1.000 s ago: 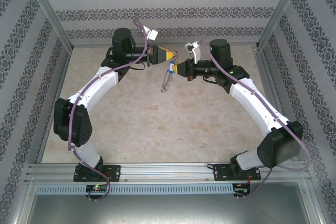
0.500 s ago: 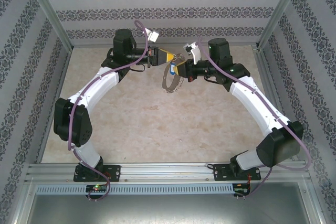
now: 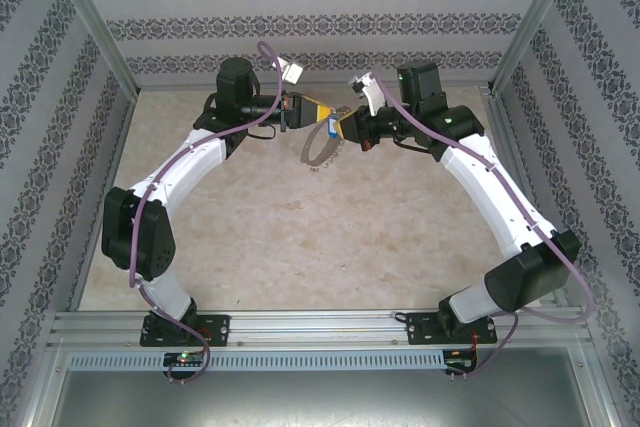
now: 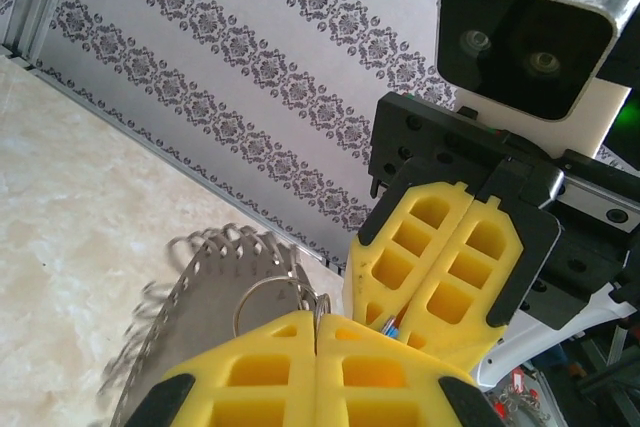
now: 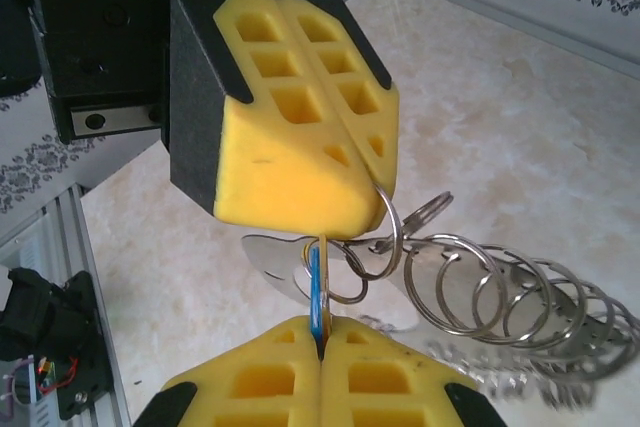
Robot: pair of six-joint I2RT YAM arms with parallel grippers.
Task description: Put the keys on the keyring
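The two arms meet in the air over the far part of the counter, tip against tip. The left claw is clenched on one small ring of the keyring; the other silvery loops and the pale band hang free beside it. I think this grasp is chosen so that the ring stays steady as a target. The right claw is clenched on the key; a thin blue strip of it stands out from the pads, edge-on, and reaches up just beside the pinched ring. This narrow presenting probably helps the key to slide onto the wire; if it is already threaded, I cannot tell. By my judgement the threading is in hand, not finished.
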